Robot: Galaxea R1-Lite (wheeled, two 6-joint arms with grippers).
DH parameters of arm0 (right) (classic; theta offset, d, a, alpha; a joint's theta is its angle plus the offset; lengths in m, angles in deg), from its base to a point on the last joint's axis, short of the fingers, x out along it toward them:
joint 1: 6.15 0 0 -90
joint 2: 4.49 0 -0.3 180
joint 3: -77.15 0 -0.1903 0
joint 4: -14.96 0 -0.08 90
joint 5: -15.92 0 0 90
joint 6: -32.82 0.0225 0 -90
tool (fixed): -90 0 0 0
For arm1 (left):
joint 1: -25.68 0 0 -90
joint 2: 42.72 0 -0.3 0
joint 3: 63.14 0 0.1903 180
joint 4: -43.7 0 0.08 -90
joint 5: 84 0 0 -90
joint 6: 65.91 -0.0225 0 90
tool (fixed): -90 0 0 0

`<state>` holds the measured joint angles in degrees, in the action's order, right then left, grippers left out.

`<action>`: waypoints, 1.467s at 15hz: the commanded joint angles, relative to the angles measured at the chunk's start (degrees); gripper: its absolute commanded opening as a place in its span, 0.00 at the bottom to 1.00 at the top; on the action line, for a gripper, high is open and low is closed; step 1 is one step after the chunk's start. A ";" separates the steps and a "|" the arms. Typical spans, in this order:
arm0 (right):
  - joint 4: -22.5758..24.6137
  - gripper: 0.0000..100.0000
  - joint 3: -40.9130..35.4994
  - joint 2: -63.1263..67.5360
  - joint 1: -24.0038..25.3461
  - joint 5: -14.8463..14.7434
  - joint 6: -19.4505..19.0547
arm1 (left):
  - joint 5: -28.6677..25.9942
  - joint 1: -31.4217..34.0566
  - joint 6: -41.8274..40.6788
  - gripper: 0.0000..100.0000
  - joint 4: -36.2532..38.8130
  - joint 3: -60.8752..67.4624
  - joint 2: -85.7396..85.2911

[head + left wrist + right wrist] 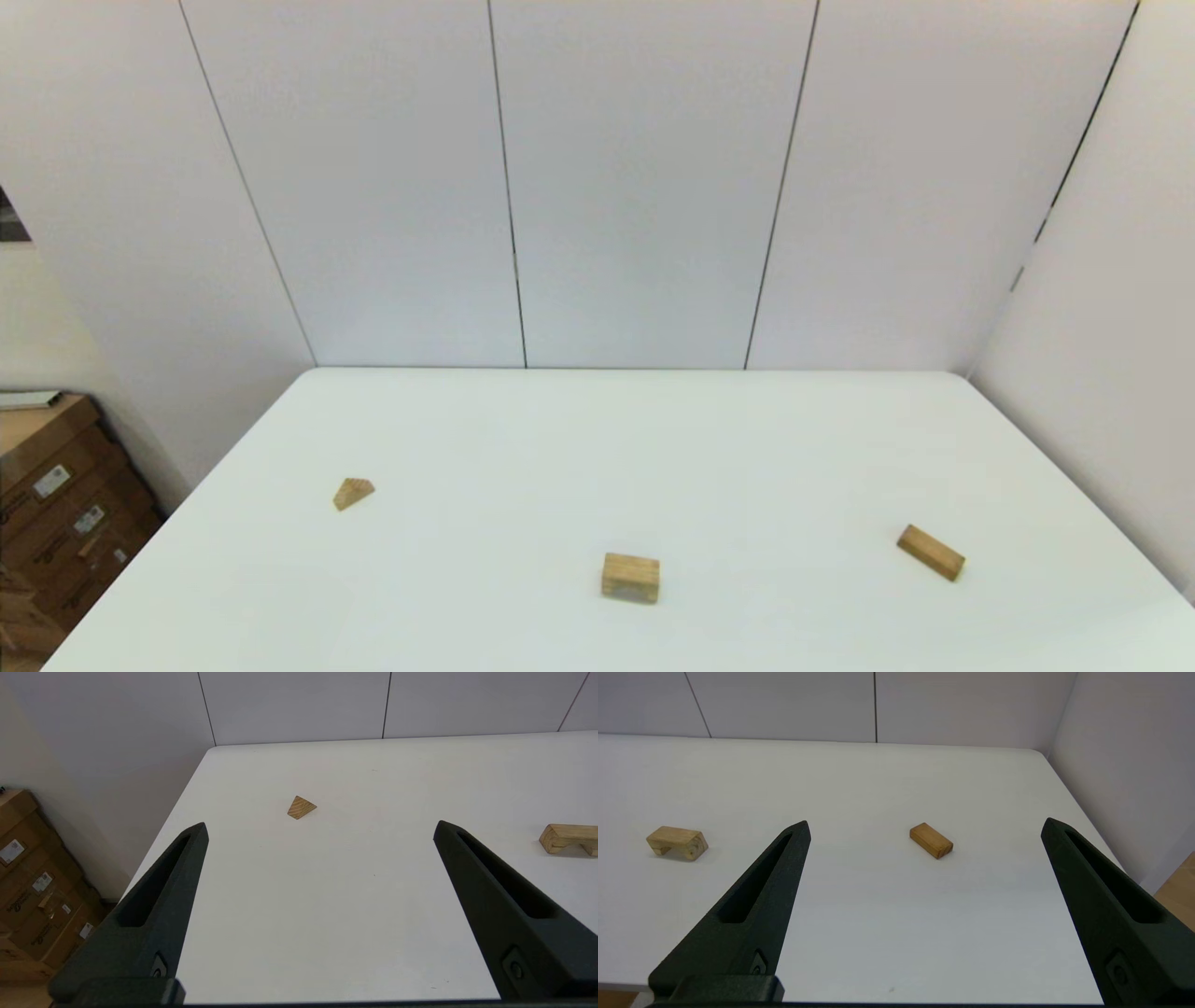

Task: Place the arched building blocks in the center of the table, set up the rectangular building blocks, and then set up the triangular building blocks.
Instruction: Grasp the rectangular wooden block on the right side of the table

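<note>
Nothing grabbed yet: my left tool (320, 828) and right tool (924, 826) hang spread wide and empty over the desk's (747, 448) near edge. Arched block (630, 578) sits near-centre, rectangular block (930, 552) right, triangular block (353, 493) left. Arch first, I reckon.

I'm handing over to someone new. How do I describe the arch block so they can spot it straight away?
Start from the white table: three small wooden blocks lie spread across its near half. The arch block is the middle one, nearest the robot, between the triangular block on the left and the plain oblong block on the right. Only it has a curved hollow cut into its underside, so it stands on two feet.
</note>
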<state>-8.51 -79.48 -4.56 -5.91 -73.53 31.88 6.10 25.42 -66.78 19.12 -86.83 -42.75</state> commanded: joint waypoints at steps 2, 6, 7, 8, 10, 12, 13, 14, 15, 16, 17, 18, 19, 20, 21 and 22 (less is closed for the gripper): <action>0.37 1.00 4.57 7.63 -0.07 0.24 -0.20 | -0.01 0.00 0.00 1.00 -0.02 -0.02 0.11; 0.29 1.00 22.59 29.52 0.02 0.07 0.32 | -0.01 0.00 0.00 1.00 -0.02 -0.02 0.11; -0.51 1.00 31.55 39.45 -0.07 -0.02 0.41 | -0.01 0.00 0.00 1.00 -0.02 -0.02 0.11; -1.30 1.00 38.23 48.15 -0.60 -0.02 0.41 | -0.01 0.00 0.00 1.00 -0.02 -0.02 0.11; -2.61 1.00 46.85 63.62 -1.74 0.07 -0.38 | -0.01 0.00 0.00 1.00 -0.02 -0.02 0.11; -6.22 1.00 52.73 75.83 -2.18 0.15 -0.99 | -0.01 0.00 0.00 1.00 -0.02 -0.02 0.11; -14.22 1.00 57.13 81.90 -2.88 0.07 -1.96 | -0.01 -0.08 0.00 1.00 -0.02 -0.02 0.11; -22.83 1.00 62.14 86.91 -3.94 -0.02 -4.33 | -0.01 0.00 0.00 1.00 -0.02 -0.02 0.11; -30.12 1.00 66.01 90.86 -4.46 -0.02 -6.88 | -0.01 0.00 0.00 1.00 -0.02 -0.02 0.11; -34.96 1.00 67.68 94.47 -4.46 0.07 -9.43 | -0.01 0.00 0.00 1.00 -0.02 -0.02 0.11; -36.36 1.00 68.38 98.07 -4.46 0.15 -11.63 | -0.01 0.00 0.00 1.00 -0.02 -0.02 0.11; -36.28 1.00 68.47 101.24 -4.46 0.15 -12.77 | -0.01 0.00 0.00 1.00 -0.02 -0.02 0.11; -36.10 1.00 68.82 105.10 -4.46 0.33 -13.48 | -0.01 0.00 0.00 1.00 -0.02 -0.02 0.11; -36.28 1.00 69.70 108.00 -4.55 0.07 -15.67 | -0.01 0.00 0.00 1.00 -0.02 -0.02 0.11; -36.72 1.00 70.58 110.90 -6.04 0.07 -19.72 | -0.01 0.00 0.00 1.00 -0.02 -0.02 0.11; -36.72 1.00 70.93 112.92 -7.89 0.07 -26.40 | -0.01 0.00 0.00 1.00 -0.02 -0.02 0.11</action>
<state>-43.60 -11.35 96.65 -10.51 -73.45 17.23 6.05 25.44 -66.81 19.10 -86.83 -42.72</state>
